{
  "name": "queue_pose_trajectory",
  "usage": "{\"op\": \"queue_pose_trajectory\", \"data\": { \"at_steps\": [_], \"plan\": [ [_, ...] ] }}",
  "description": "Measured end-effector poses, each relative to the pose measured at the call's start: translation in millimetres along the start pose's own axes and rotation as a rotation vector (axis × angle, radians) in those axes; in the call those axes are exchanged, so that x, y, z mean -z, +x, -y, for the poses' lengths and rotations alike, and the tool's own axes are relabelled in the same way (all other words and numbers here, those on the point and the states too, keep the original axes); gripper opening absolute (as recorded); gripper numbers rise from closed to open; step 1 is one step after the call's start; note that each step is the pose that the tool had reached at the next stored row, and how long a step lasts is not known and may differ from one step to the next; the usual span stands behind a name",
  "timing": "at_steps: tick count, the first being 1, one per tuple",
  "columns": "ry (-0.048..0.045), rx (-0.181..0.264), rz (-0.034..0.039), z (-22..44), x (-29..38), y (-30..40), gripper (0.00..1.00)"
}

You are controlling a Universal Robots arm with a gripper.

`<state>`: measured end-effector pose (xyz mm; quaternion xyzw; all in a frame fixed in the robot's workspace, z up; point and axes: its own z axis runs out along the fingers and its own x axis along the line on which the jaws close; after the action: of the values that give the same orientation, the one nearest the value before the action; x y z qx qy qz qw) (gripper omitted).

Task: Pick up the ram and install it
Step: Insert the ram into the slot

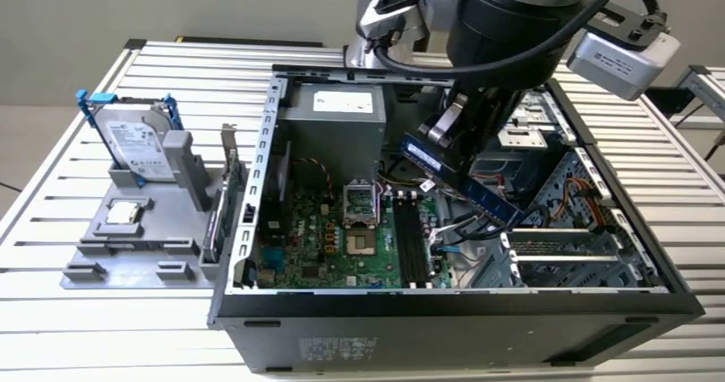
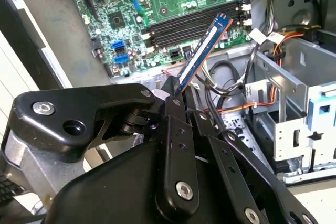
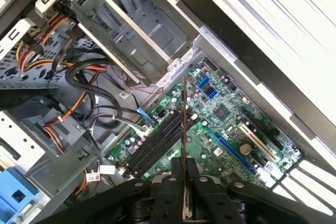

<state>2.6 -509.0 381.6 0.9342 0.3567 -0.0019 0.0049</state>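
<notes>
One arm (image 1: 510, 8), one gripper (image 1: 451, 132), one ram (image 1: 476, 187). One open case (image 1: 453, 314) lies on its side on the slatted table (image 1: 46, 314). Inside it: one motherboard (image 1: 328, 246) with what looks like four black slots (image 1: 412, 242), one CPU socket (image 1: 358, 204), one power supply (image 1: 334, 110), one drive cage (image 1: 566, 246) and a tangle of cables (image 1: 447, 238). On the exterior view's left, just beside the case, one grey tray (image 1: 125, 248) holds one hard drive (image 1: 138, 144) standing upright in a blue bracket, one silver chip (image 1: 122, 214) lying flat, and one card (image 1: 223, 199) on edge along the tray's case side. The arm reaches down from above into the case. Both wrist views show the gripper (image 2: 181, 95) (image 3: 184, 171) clenched on the ram (image 2: 202, 51) (image 3: 184, 124). The ram hangs tilted in the air over the motherboard, near the slots and not seated. In the exterior view its lower end sits over the cables, between the slots and the drive cage.
</notes>
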Motion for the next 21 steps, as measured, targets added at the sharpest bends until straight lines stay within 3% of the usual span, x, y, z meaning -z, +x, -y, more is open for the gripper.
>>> {"op": "queue_pose_trajectory", "data": {
  "at_steps": [21],
  "plan": [
    [0.0018, -0.235, 0.0017, 0.0, -0.2, 0.0, 0.0]
  ]
}}
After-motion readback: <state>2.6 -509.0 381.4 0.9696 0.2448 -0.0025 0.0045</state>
